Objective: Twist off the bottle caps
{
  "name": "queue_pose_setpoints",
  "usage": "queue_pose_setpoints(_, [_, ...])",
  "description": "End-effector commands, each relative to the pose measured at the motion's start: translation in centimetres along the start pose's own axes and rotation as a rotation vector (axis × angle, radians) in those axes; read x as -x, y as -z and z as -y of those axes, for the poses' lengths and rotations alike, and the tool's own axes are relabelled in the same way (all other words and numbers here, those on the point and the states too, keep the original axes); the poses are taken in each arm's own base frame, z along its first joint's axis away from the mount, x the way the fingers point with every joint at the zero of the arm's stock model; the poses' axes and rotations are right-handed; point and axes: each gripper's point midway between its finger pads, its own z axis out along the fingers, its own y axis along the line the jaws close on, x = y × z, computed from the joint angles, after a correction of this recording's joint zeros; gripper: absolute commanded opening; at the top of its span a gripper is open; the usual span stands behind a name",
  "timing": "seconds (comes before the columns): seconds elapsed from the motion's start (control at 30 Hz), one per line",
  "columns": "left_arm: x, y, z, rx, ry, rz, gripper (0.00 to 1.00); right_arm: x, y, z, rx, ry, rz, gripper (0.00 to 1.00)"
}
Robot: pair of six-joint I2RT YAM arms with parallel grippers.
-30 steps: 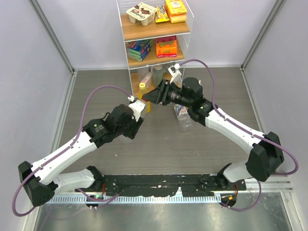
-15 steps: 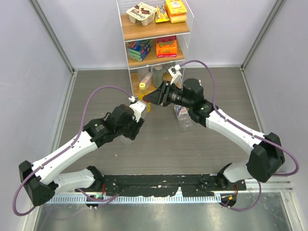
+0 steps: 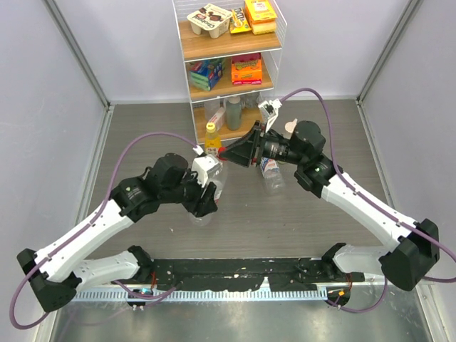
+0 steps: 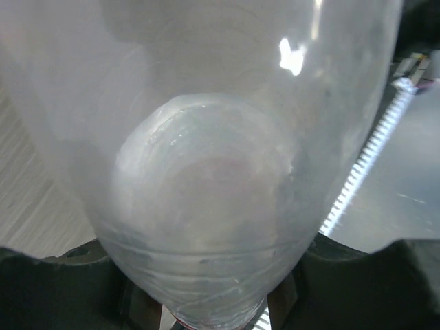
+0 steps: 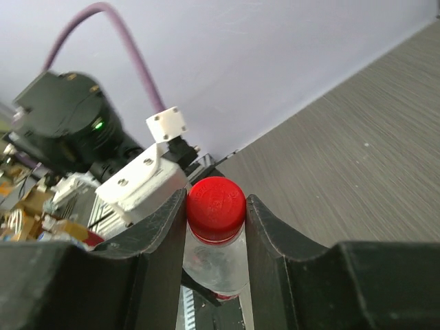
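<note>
Twisting well looked to depend on the left gripper [image 3: 204, 191] staying pinched hard round the clear plastic bottle with red label [image 4: 206, 206], mid-table and tilted toward the right arm. The right gripper [image 5: 216, 206] was pressed together on the bottle's small red screw cap [image 5: 216, 196]. Turn about the neck axis, no side pull. The grey wood-grain table [image 3: 142, 142] had room left and right. The white wire rack with wooden shelves [image 3: 274, 64] stood close on the far side. The yellow-orange juice bottle [image 3: 211, 135] and the clear bottle with blue-white label [image 3: 269, 173] were near the grip.

Bright, even light; soft shadows on the grey wood-grain counter [image 3: 142, 114]. The left wrist view's clear plastic bottle [image 4: 206, 172] is blurred, with a white glare spot.
</note>
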Motion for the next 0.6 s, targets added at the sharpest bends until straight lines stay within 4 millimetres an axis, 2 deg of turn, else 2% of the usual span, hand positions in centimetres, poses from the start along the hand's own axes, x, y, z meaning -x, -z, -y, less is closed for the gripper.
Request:
queue_pose_setpoints(0.0, [2.9,2.8,5.4,-0.288,-0.051,0.124,0.00,0.5,1.9,-6.6,0.259,0.169,-0.017,0.02])
queue_pose_setpoints(0.27, [3.7,5.9,9.7,-0.541,-0.118,0.207,0.00,0.8,4.4,-11.5,0.481,0.250,0.006,0.02])
queue_pose_setpoints(0.57, [3.3,6.9,11.9,-0.703,-0.137,0.171,0.00,1.3,6.6,-14.8,0.634,0.319,0.057,0.02])
